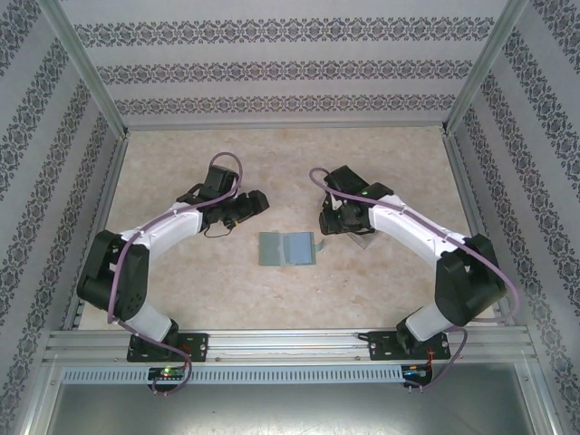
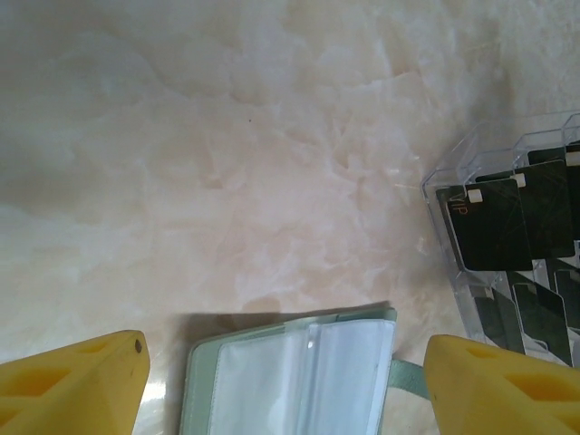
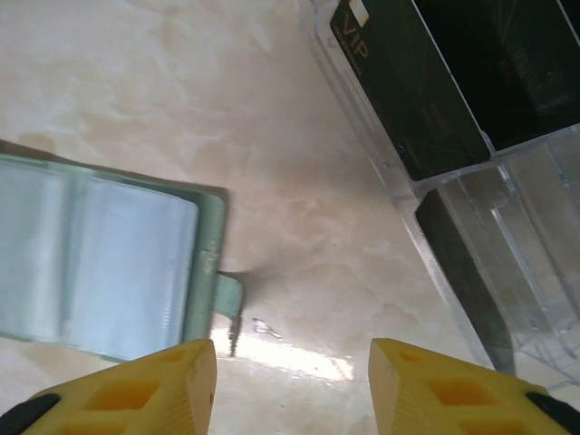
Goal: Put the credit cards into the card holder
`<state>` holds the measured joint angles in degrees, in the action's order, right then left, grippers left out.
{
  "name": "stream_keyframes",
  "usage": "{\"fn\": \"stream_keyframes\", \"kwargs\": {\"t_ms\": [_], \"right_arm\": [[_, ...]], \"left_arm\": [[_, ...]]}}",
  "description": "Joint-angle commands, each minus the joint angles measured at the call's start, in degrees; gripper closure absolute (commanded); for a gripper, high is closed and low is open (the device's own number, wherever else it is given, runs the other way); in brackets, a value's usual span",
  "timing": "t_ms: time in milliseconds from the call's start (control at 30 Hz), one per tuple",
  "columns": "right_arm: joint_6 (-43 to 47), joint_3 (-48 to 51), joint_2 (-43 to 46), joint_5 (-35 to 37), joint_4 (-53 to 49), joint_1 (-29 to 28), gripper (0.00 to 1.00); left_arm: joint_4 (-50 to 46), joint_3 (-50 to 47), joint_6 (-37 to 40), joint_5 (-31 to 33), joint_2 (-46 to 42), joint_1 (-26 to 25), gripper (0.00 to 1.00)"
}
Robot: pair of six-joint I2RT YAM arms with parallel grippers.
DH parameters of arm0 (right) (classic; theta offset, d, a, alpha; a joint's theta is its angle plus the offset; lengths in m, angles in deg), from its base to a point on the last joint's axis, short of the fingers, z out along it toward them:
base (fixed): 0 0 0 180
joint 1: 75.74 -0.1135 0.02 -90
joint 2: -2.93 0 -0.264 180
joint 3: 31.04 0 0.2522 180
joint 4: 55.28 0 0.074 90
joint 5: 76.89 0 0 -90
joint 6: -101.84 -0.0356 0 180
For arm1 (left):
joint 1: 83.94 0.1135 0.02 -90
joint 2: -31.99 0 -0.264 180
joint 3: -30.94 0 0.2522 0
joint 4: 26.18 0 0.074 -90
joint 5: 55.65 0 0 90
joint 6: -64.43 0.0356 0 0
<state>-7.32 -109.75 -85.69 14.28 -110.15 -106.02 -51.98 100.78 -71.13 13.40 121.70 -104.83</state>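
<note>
"While the card holder [image 1: 287,248] lies open on the table [image 1: 272,163], where are the left jaws?"

"Near it. They are wide apart and hold nothing. From the left wrist, the card holder [image 2: 299,376] lies flat on the table, down between the two yellow fingers [image 2: 72,385]. Its clear pockets face up."

"And the credit cards?"

"The credit cards [image 2: 494,227] are black. They stand in a clear rack [image 2: 480,290], out in front of the jaws and off to one side. The rack sits just beside the card holder."

"What about the right jaws?"

"Apart too, with nothing in them. Bare table shows in the gap. From the right wrist, the card holder [image 3: 100,263] is in front of one yellow finger [image 3: 136,390]. Its little tab [image 3: 228,304] pokes toward the gap. The rack [image 3: 535,227] with its cards [image 3: 417,91] is in front of the other finger."
</note>
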Motion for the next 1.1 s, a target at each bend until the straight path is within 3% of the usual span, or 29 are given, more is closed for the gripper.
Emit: {"fn": "stream_keyframes", "kwargs": {"t_ms": [0,367,1067], "right_arm": [[3.25,-2.16,-2.01,8.05,-4.12,-0.56,0.52],[5.53,-2.66,-7.51,13.80,-5.18,-0.57,0.54],[8.89,-2.68,-11.50,23.09,-6.95,-2.67,0.74]], "left_arm": [[4.41,-1.44,-1.11,0.25,-2.34,0.25,0.20],[5.26,-2.28,-1.54,-0.23,-1.78,0.31,0.20],[6.58,-2.69,-1.99,-0.75,-1.28,0.24,0.20]]}}
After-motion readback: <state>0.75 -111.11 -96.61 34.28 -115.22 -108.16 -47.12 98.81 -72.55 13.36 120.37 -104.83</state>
